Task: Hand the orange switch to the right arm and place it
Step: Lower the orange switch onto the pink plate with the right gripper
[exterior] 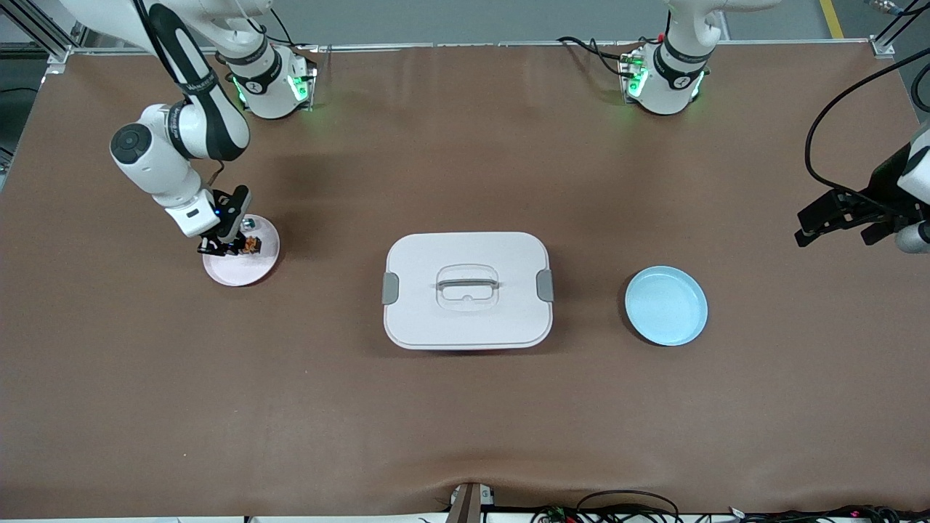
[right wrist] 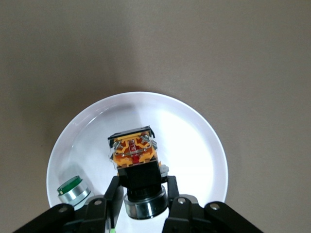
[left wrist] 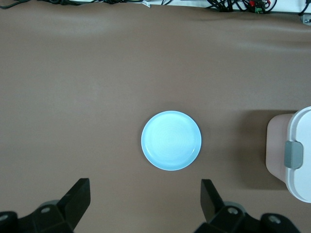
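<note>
The orange switch [right wrist: 135,154], a black block with an orange top, sits between my right gripper's fingers [right wrist: 142,188], which are shut on its black body. It is just over or on the white plate [right wrist: 194,145] at the right arm's end of the table. In the front view the right gripper [exterior: 227,247] is low over that plate [exterior: 243,274], with the orange switch [exterior: 252,245] at its tip. My left gripper [exterior: 835,221] is open and empty, held above the table at the left arm's end; the left wrist view [left wrist: 146,199] shows its fingers wide apart.
A small clear-and-green component [right wrist: 73,190] lies on the same white plate beside the switch. A white lidded box [exterior: 467,289] stands mid-table. A light blue plate [exterior: 666,305] lies between the box and the left arm's end, and shows empty in the left wrist view [left wrist: 171,141].
</note>
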Controlling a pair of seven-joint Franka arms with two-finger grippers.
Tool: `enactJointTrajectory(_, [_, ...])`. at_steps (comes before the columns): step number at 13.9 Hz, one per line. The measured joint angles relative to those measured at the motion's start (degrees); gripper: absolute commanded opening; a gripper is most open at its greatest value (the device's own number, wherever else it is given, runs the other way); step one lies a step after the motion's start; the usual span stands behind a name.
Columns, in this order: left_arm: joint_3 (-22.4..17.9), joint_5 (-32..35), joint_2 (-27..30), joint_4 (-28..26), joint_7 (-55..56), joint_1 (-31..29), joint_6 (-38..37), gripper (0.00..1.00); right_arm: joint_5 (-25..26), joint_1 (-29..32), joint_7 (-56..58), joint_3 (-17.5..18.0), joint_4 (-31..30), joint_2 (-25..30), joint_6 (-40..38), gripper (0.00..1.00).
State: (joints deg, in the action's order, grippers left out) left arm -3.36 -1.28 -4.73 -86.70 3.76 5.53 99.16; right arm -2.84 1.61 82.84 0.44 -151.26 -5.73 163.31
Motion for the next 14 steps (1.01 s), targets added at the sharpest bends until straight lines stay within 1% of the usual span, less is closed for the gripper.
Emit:
enactJointTrajectory(3, [-1.03, 0.00, 0.21, 0.74, -0.04, 0.01, -0.58, 1.00, 0.00, 0.00, 0.21, 0.02, -0.05, -2.77, 3.40, 0.00])
enactJointTrajectory(7, [-0.61, 0.00, 2.36, -0.24, -0.04, -0.66, -3.92, 1.00, 0.00, 0.28, 1.34, 0.01, -0.09, -6.93, 9.31, 0.00])
enactJointTrajectory(8, [-0.10, 0.00, 3.32, -1.17, -0.04, -1.08, -4.10, 1.00, -0.07, 0.34, 1.34, 0.01, -0.09, -7.00, 9.75, 0.93])
enactJointTrajectory(9, [0.25, 0.00, 4.48, -2.46, -0.04, -1.31, -4.19, 1.00, -0.17, 0.43, 1.21, 0.01, -0.08, -7.00, 9.78, 1.00])
enactJointTrajectory(12, [0.48, 0.00, 7.77, -6.51, -0.20, -1.33, -4.16, 1.00, -0.20, 0.68, 0.80, 0.03, -0.04, -8.12, 9.83, 1.00])
enactJointTrajectory(14, [0.48, 0.00, 8.61, -7.32, -0.26, -1.38, -4.15, 1.00, -0.20, 0.68, -0.34, 0.35, 0.14, -8.45, 9.86, 1.00])
